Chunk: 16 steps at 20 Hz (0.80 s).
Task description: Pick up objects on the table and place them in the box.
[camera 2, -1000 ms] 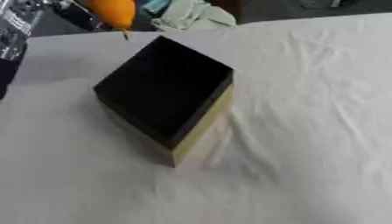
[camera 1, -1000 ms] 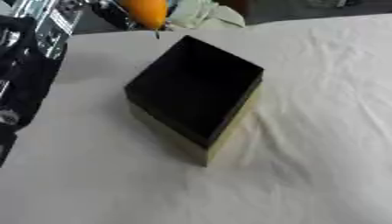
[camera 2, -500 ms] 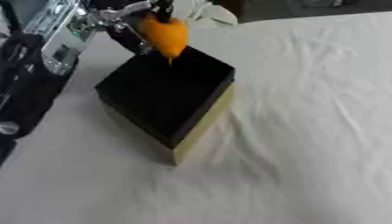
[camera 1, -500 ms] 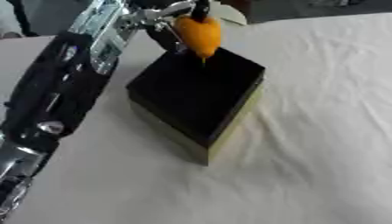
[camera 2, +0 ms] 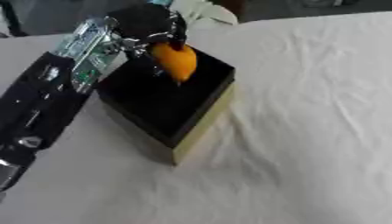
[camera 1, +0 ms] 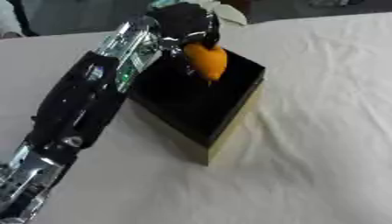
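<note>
A white, wrinkled cloth covers the table (camera 1: 321,131) across most of the frame. On it, a little above and left of centre, sits the box (camera 1: 201,103), set cornerwise, black inside with pale yellowish outer walls and its mouth open upward. The left arm (camera 1: 84,100) runs from the lower left corner up to the top centre, ending in the left hand (camera 1: 183,24), whose fingers are curled down around the upper end of an orange, tapered object (camera 1: 205,61). That object hangs point-down over the far half of the box's opening, nearer the upper rim than the middle. To finish the step well, it seems best to bring the object a little further toward the centre of the mouth and lower it before the fingers open, so that it falls inside rather than glancing off the far wall. The release should be straight down, with the hand clear of the rim on withdrawal. The right hand shows in neither view. A pale crumpled thing (camera 2: 201,9) lies beyond the box at the top edge.
</note>
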Each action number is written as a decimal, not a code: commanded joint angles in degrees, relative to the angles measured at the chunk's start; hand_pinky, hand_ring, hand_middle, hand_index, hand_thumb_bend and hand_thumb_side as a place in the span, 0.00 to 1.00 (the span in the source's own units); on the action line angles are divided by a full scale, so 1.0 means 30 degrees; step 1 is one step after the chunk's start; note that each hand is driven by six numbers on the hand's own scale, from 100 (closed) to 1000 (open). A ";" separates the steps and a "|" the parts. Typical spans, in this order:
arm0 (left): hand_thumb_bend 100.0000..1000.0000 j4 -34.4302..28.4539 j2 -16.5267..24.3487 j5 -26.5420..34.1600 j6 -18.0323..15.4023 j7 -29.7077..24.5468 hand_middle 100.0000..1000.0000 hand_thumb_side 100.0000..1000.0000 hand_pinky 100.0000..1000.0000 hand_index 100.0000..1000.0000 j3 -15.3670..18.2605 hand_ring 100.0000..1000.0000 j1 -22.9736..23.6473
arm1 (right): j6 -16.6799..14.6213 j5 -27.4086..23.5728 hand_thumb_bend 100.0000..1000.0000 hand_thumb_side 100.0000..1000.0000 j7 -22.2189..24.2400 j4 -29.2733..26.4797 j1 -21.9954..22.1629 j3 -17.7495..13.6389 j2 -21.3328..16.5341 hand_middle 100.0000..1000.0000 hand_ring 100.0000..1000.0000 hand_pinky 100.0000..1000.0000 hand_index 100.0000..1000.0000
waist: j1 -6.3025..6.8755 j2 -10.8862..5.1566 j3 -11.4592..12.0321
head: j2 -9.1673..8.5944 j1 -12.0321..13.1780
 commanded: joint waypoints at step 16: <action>0.70 -0.1467 0.0133 -0.1625 -0.1150 -0.1183 0.80 0.00 0.53 0.87 -0.0021 0.73 0.0178 | 0.0041 -0.0049 0.18 1.00 -0.0051 -0.0293 0.0002 -0.0231 -0.0237 0.66 0.73 0.75 0.84 | -0.0172 -0.0315 -0.0045 | -0.0081 0.0113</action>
